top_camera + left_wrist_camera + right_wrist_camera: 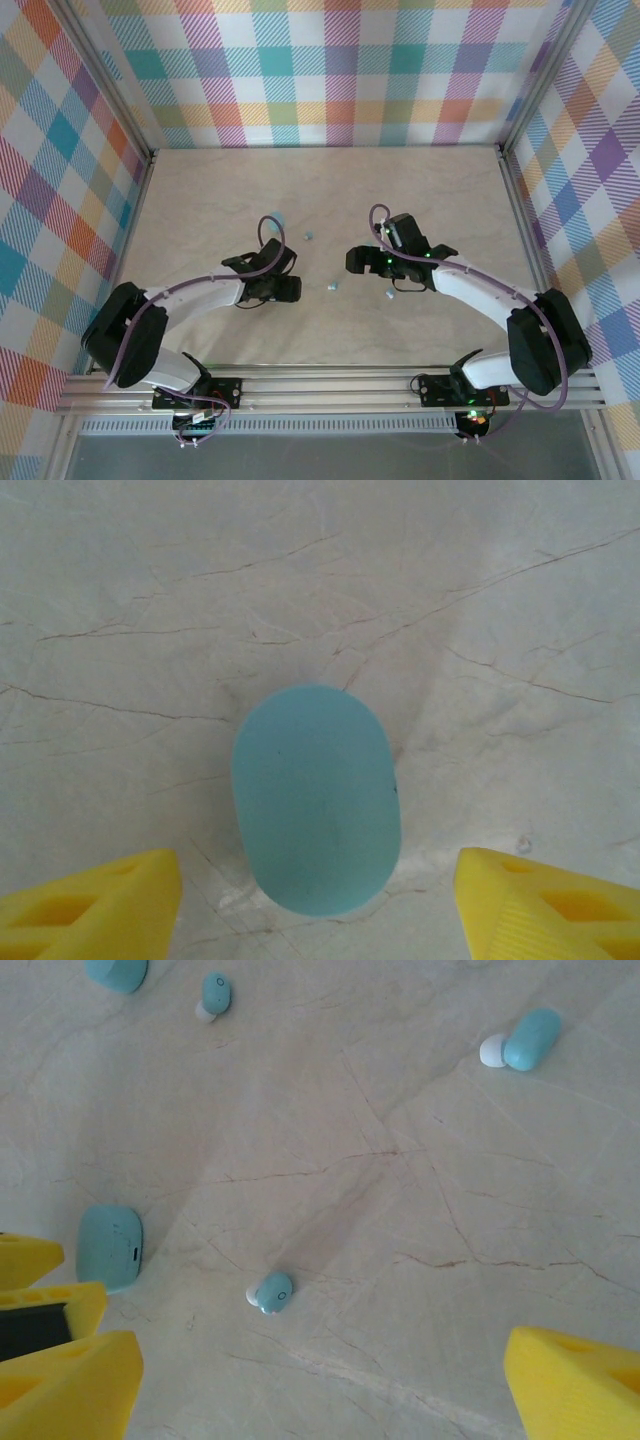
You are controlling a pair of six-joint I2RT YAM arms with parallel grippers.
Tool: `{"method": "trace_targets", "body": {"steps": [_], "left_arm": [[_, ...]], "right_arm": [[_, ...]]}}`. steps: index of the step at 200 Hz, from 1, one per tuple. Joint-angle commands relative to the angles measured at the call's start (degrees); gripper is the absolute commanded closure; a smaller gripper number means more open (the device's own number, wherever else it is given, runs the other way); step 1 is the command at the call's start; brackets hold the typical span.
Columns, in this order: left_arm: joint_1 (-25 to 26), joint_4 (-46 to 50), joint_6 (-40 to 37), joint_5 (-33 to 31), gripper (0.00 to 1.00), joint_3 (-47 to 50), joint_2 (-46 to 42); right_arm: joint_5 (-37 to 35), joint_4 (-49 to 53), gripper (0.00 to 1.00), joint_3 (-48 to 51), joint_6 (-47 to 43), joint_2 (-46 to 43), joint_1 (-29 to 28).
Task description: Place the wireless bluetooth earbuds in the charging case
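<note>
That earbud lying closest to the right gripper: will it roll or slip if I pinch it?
Probably skittish: the earbud is tiny, rounded and smooth-looking, so it may roll or squirt away on the smooth table. Likely very light, judging by its size beside the case. Its white tip may be soft rubber.

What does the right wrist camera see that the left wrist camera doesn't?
Right wrist view: three tiny teal earbuds lie scattered on the tabletop, one close ahead, one at the top left, one at the top right.

Left wrist view: a teal oval case seen up close, lying between the left fingers with a gap on each side.

Both views: the same pale cracked-marble tabletop, yellow fingers spread apart (the right fingers too), and something teal and case-like; in the right wrist view it is a flat case near the left edge.
</note>
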State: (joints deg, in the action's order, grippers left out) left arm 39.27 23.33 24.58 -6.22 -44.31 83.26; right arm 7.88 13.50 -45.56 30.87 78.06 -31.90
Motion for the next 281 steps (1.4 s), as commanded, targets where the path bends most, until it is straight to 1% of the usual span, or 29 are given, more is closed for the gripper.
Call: {"method": "trace_targets", "body": {"steps": [1,23,42,68,93,112,140,162,169,189,194,210,238,259,281], "left_arm": [[0.8,-1.0,-0.7,-1.8,0.29,-1.5,1.8],[1.0,-2.3,-0.3,-0.6,0.31,-1.6,3.4],[1.3,-2.4,-0.2,-0.7,0.35,-1.8,4.6],[1.5,-2.3,-0.8,-0.8,0.44,-1.7,5.1],[1.6,-2.7,-2.0,-0.6,0.6,-1.5,5.0],[1.6,-3.6,-2.9,0.1,0.69,-1.1,4.8],[1.7,-5.2,-4.7,1.4,0.75,-0.3,3.2],[1.8,-6.2,-8.4,3.3,0.78,0.0,0.0],[1.8,-6.4,-10.0,3.9,0.78,0.0,-1.4],[1.8,-6.9,-14.9,6.8,0.81,0.3,-6.0],[1.8,-9.1,-16.2,8.0,0.81,0.4,-7.1],[1.8,-11.0,-20.4,12.2,0.81,0.4,-10.6],[1.8,-11.5,-27.0,18.0,0.81,-0.8,-14.8],[1.8,-8.7,-31.3,22.1,0.82,-3.2,-15.2],[1.8,-7.9,-33.2,26.2,0.82,-4.3,-15.3]], "right_arm": [[1.2,1.8,0.07,-2.2,0.4,0.5,-0.2],[0.7,2.5,0.06,-2.2,0.2,0.5,-0.2],[0.1,3.4,0.06,-2.2,0.2,0.6,-0.2],[-0.3,4.0,0.05,-2.1,0.2,0.5,-0.2],[-1.8,4.8,0.05,-2.3,1.5,0.1,-0.2],[-1.8,4.8,0.05,-2.7,2.1,-0.7,-0.2],[-0.7,5.1,0.05,-3.9,0.6,-2.2,-0.2],[1.0,6.2,0.07,-5.3,-0.9,-3.4,-0.2],[2.9,6.8,0.1,-6.0,-1.9,-3.5,-0.1],[11.0,8.2,0.14,-9.2,-3.6,-3.2,0.0],[12.9,8.4,0.15,-9.9,-3.4,-3.0,0.0],[18.5,9.4,0.18,-12.7,-2.5,-1.6,0.0],[26.9,11.3,0.2,-17.2,-0.4,1.9,0.0],[30.4,10.4,0.17,-18.5,1.6,3.1,-0.1],[31.6,9.7,0.17,-19.1,2.4,3.3,-0.1]]}}
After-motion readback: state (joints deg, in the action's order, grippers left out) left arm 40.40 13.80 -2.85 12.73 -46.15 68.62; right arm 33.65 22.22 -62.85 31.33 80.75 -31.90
